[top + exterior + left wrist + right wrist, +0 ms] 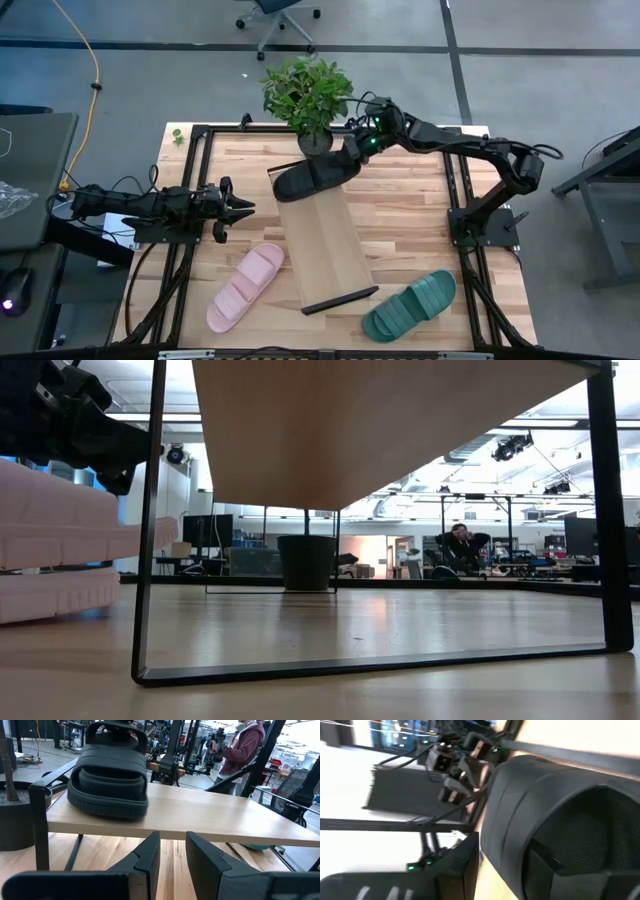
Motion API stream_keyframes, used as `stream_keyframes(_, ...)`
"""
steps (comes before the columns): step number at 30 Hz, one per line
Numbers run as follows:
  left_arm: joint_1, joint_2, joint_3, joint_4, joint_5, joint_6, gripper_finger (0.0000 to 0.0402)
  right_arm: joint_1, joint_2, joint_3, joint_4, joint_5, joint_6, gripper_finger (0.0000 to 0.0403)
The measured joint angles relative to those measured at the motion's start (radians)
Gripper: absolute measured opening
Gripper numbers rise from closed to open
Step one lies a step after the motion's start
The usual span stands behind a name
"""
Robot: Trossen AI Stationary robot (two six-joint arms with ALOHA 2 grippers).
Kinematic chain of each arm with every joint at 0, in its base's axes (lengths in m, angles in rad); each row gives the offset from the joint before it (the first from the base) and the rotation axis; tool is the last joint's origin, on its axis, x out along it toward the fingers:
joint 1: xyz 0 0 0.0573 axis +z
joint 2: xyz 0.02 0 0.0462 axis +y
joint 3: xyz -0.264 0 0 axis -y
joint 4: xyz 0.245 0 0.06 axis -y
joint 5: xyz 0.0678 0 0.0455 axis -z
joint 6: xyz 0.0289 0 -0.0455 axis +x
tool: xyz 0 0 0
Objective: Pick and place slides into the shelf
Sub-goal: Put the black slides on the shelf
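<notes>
The black slide [315, 178] lies on the far end of the shelf [330, 245], a long light-wood plank with black bars at its ends. My right gripper [350, 152] reaches it from the far right, shut on its strap. The pale pink slide [245, 287] lies on the tabletop left of the shelf. To the shelf's right, near its front end, lies the dark green slide [410, 305]. My left gripper [172, 855] waits open at the table's left, level, pointing at the shelf. My right gripper holds the black slide by its wide strap [520, 820], coming in slanting down from the table's far right. One finger [465, 865] stands outside the strap; the slide hides the other. The slide's sole [107, 807] rests on the shelf's far end.
A potted plant [310, 95] stands just beyond the shelf's far end, close to my right arm. Black frame rails [200, 150] run along the table's sides. A person [245, 745] stands in the room beyond the table.
</notes>
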Motion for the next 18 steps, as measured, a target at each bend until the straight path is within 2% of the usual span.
stream_keyframes(7,0.0,0.0,0.0,0.0,0.0,0.0,0.0083,0.003,0.0,0.078,-0.163,0.049,-0.104,0.0114)
stream_keyframes(13,0.0,0.0,0.0,0.0,0.0,0.0,0.0083,0.033,0.0,0.08,-0.183,0.077,-0.112,0.0114)
stream_keyframes(18,0.0,0.0,0.0,0.0,0.0,0.0,0.0083,0.06,0.001,0.08,-0.23,0.162,-0.152,0.0114)
